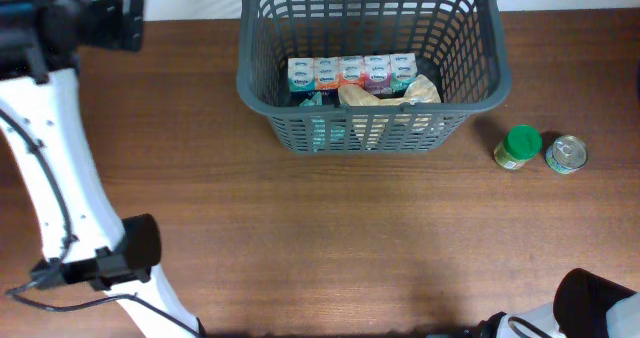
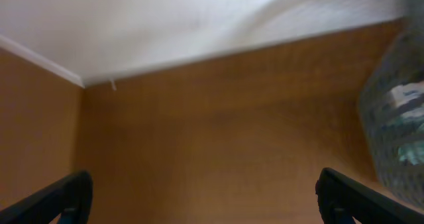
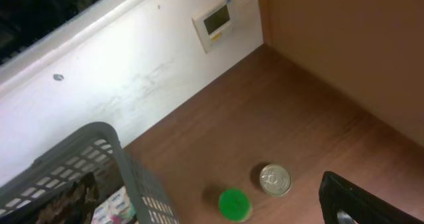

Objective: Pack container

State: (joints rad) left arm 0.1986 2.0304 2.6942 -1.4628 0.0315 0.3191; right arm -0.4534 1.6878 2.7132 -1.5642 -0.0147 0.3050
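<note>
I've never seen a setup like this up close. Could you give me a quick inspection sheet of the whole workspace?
Surface: brown wood-grain table, no spills seen.
Job's things: dark grey basket at the far edge, holding a row of small cartons and a tan packet.
Clutter: green-lidded jar and tin can side by side, right of the basket.
Grippers: left gripper jaws wide open, empty; right gripper only partly in view, wide open, empty.
Cables: black cable running along the left arm.
Surroundings: white wall with a small display panel.
</note>
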